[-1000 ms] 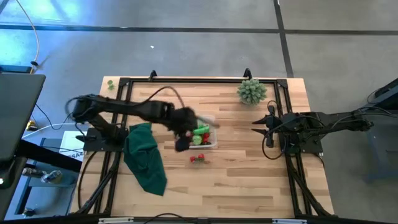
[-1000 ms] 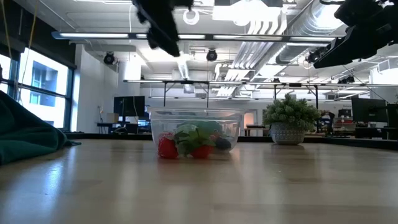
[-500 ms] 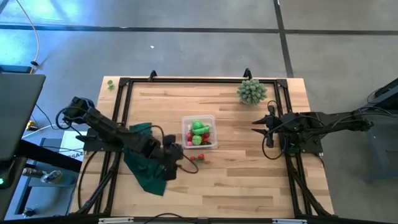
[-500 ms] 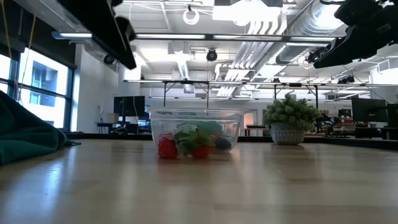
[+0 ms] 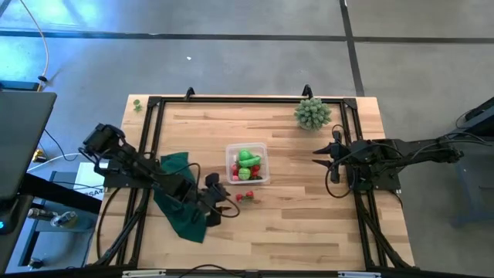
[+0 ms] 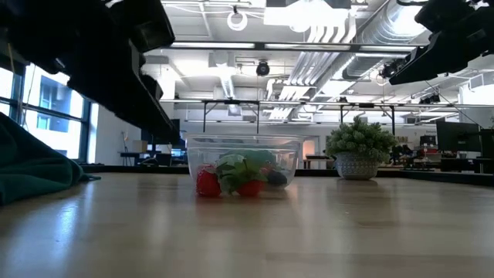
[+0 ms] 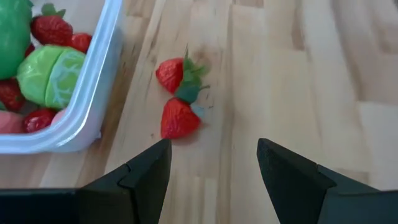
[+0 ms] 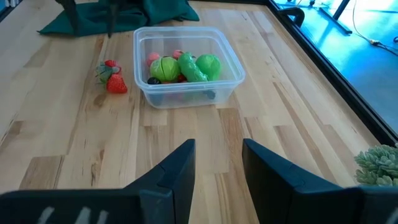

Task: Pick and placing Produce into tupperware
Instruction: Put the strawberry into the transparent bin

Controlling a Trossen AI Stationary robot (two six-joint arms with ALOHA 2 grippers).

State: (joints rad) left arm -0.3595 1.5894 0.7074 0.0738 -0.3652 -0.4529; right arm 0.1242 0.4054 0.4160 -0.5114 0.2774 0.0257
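Pale wooden tabletop (image 5: pixel 309 224) lay under my empty, spread left gripper (image 7: pixel 214 163), two red toy strawberries (image 7: pixel 178 93) dead ahead, just beside the clear plastic tupperware (image 7: pixel 93 93).

Filled tupperware (image 5: pixel 247 164); two strawberries (image 5: pixel 245 198) beside

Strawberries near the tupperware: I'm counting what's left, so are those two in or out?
Out. The two strawberries lie on the bare wood beside the tupperware, ahead of the open left claw.
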